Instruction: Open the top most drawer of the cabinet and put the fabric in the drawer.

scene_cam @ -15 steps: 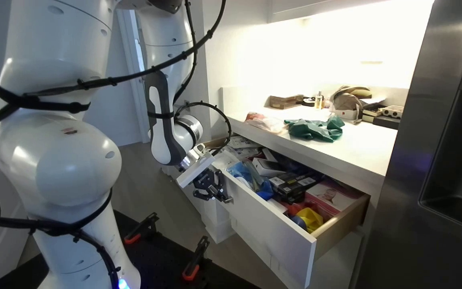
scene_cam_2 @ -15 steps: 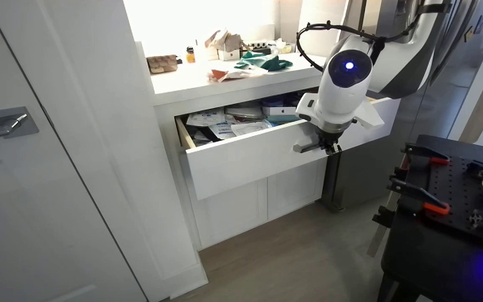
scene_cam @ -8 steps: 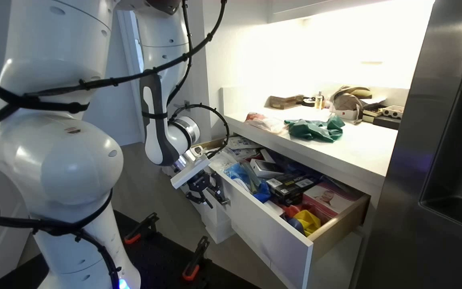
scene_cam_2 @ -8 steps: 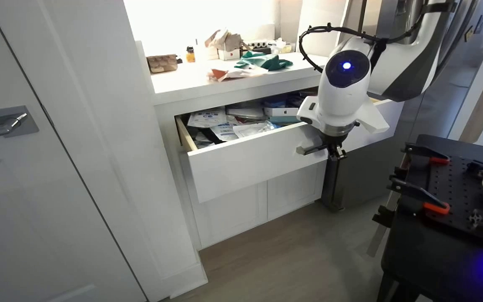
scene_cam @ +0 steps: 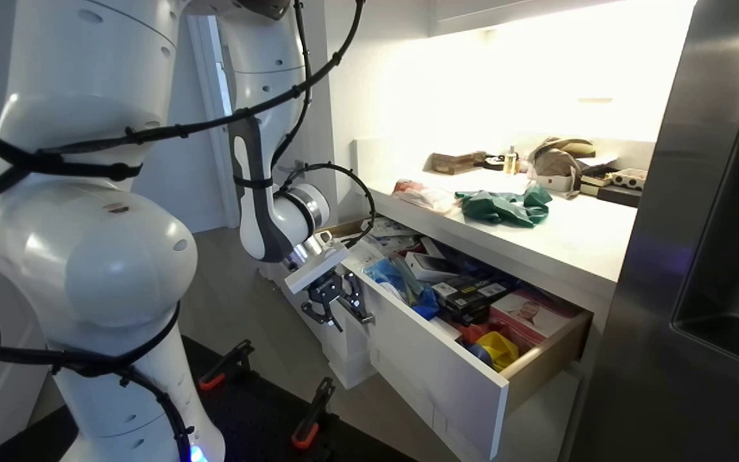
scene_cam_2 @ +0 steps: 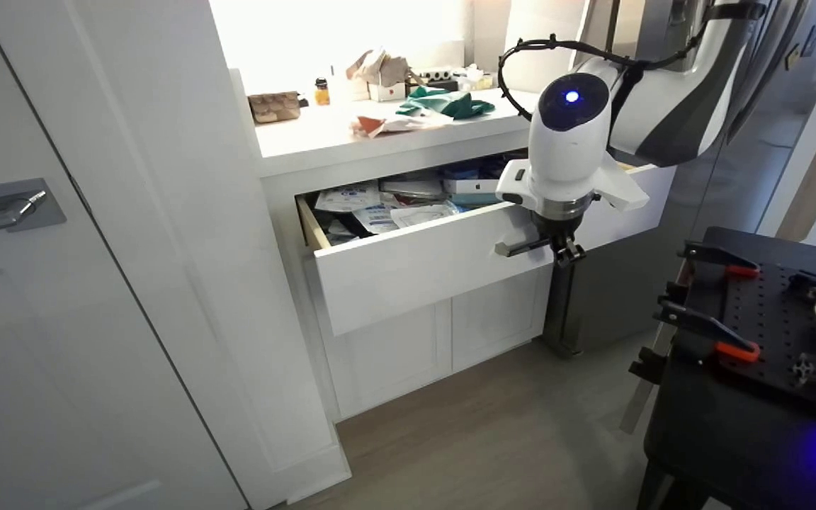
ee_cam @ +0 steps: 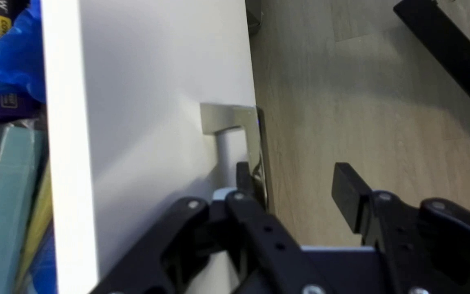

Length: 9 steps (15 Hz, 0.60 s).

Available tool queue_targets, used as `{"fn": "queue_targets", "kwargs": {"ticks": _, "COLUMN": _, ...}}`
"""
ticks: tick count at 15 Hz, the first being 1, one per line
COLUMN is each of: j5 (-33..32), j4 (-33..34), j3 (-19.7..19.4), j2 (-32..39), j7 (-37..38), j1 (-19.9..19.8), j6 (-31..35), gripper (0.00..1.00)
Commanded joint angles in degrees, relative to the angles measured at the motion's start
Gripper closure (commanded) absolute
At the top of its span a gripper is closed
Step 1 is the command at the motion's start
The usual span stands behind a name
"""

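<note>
Drawer (scene_cam: 433, 371) open; release of the handle (ee_cam: 254, 141) apparently in hand. The tool (ee_cam: 294, 183) stands spread, one finger (ee_cam: 244, 177) seemingly between handle and drawer front. Next, that finger should slip clear before the tool rises toward the green fabric (scene_cam: 504, 208) (crumpled on the tabletop (scene_cam: 584, 240)).

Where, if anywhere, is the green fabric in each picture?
In an exterior view: green fabric, right of centre, on the countertop.
In an exterior view: green fabric, near the top, just right of centre.
Wrist view: not in it.
Shared landmark: the open drawer, in all three views.
</note>
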Motion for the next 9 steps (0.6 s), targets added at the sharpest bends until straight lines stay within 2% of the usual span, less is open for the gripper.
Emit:
{"fn": "queue_targets", "kwargs": {"ticks": 1, "j5": 9.6, "j4": 1.0, "j3": -2.2, "j2": -2.5, "j7": -9.5, "j1": -3.1, "j6": 7.2, "gripper": 0.2}}
{"fn": "queue_targets", "kwargs": {"ticks": 4, "j5": 12.3, "j4": 1.9, "j3": -3.7, "j2": -3.4, "j7": -16.8, "j1": -3.9, "j6": 10.2, "gripper": 0.2}}
{"fn": "queue_targets", "kwargs": {"ticks": 9, "j5": 19.4, "j4": 2.6, "j3": 1.0, "j2": -2.9, "j7": -31.3, "j1": -11.2, "j6": 11.0, "gripper": 0.2}}
